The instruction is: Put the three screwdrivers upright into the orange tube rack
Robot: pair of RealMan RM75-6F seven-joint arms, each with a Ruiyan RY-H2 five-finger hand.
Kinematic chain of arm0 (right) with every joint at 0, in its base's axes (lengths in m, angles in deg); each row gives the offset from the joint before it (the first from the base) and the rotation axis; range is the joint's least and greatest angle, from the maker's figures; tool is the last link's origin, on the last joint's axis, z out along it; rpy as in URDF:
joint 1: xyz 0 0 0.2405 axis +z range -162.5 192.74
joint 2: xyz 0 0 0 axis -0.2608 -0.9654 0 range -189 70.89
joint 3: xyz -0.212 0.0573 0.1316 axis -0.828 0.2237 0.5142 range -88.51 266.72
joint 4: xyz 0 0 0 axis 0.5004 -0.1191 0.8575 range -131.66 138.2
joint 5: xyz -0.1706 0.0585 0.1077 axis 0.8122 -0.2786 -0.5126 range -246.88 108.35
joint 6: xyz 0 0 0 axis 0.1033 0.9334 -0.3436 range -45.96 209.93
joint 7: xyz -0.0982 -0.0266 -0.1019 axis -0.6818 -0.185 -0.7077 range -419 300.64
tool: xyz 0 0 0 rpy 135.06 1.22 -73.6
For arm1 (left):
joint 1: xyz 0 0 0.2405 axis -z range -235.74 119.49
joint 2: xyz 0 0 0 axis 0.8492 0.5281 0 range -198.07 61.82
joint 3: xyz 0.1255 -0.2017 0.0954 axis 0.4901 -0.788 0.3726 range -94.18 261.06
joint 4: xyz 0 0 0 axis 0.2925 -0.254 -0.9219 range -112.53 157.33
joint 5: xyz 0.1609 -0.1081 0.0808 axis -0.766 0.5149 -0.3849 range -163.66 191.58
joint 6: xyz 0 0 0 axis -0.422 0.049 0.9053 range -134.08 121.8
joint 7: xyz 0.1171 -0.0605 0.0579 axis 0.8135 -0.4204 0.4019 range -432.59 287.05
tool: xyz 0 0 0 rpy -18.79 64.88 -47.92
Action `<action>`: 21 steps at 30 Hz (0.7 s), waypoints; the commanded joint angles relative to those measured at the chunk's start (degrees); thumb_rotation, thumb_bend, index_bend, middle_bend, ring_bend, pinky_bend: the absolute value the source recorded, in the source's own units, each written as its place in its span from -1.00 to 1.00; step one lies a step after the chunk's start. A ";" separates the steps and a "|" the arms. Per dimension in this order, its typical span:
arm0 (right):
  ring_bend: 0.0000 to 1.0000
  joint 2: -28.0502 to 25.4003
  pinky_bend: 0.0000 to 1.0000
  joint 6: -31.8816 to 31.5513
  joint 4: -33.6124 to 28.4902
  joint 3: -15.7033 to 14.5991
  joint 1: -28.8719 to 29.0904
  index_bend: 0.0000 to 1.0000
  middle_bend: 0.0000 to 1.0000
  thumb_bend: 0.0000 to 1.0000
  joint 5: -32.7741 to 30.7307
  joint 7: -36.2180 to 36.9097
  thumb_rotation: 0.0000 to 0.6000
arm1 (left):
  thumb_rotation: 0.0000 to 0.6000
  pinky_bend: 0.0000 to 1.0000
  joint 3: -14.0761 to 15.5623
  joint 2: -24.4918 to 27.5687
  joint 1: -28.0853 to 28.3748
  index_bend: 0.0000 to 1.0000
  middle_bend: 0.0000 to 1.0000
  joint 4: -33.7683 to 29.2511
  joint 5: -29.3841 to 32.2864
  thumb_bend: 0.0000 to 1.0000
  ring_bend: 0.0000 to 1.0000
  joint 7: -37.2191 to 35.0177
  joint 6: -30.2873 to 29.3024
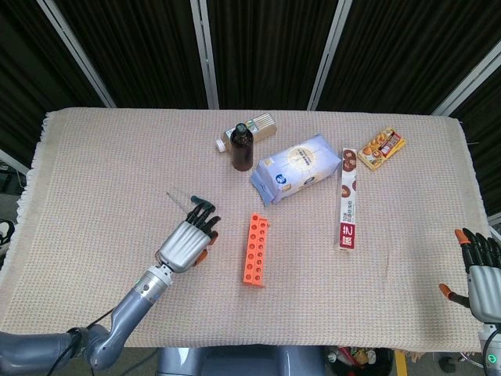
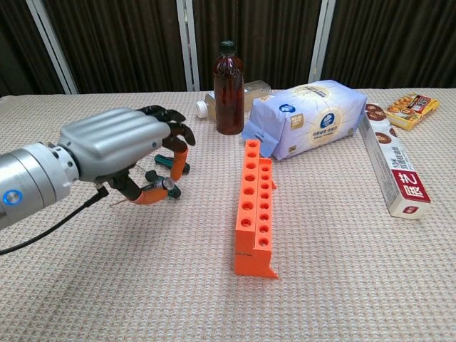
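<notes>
Although the left robot hand (image 2: 117, 146) is raised off the counter (image 1: 94, 157) with its fingers curled down, what it holds is not fully plain: in the chest view a dark-handled screwdriver (image 2: 153, 194) sits between thumb and fingertips, its thin shaft trailing back toward the counter's left edge, so I judge it pinched. A green-handled screwdriver (image 2: 169, 162) lies on the cloth just past the fingers, toward the far edge, partly hidden; a third I cannot make out.

The orange tube rack (image 1: 254, 248) lies near the middle of the counter, to the right of this hand and near it, its long axis running from near edge to far edge and its rows of holes facing up. The held tool lies roughly level and crosswise to that axis, so the coming move would seem to need tipping it upright, then carrying it rightward over a hole. The left hand is far nearer; the right robot hand (image 1: 479, 268) hangs off the near right corner, fingers spread, holding nothing.

Of writing: the long box (image 1: 348, 197) near the right edge carries white characters on a red panel and biscuit pictures. The blue-and-white pack (image 1: 296, 168) has a round blue logo too small to read. The brown bottle (image 1: 241, 146) shows no legible label.
</notes>
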 commanded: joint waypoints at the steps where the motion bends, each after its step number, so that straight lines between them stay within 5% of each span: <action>1: -1.00 0.07 -0.93 0.19 0.19 -0.03 0.02 -1.00 -0.90 -1.00 -0.08 0.10 1.00 | 1.00 -0.98 -2.86 5.53 -2.02 0.67 -0.66 -8.01 -1.41 0.16 -0.96 -13.26 -2.24; 11: -1.00 0.38 -0.93 0.34 0.29 0.00 0.11 -1.00 -0.90 -1.00 -0.06 0.19 1.00 | 1.00 -0.98 -6.15 11.48 -2.10 0.64 -0.64 -16.24 0.49 0.16 -0.95 -35.79 2.03; 21: -1.00 0.42 -0.93 0.22 0.56 0.10 -0.11 -1.00 -0.90 -1.00 -0.32 0.49 1.00 | 1.00 -0.98 -8.55 11.77 -0.41 0.64 -0.65 -18.78 0.50 0.16 -0.97 -44.51 3.70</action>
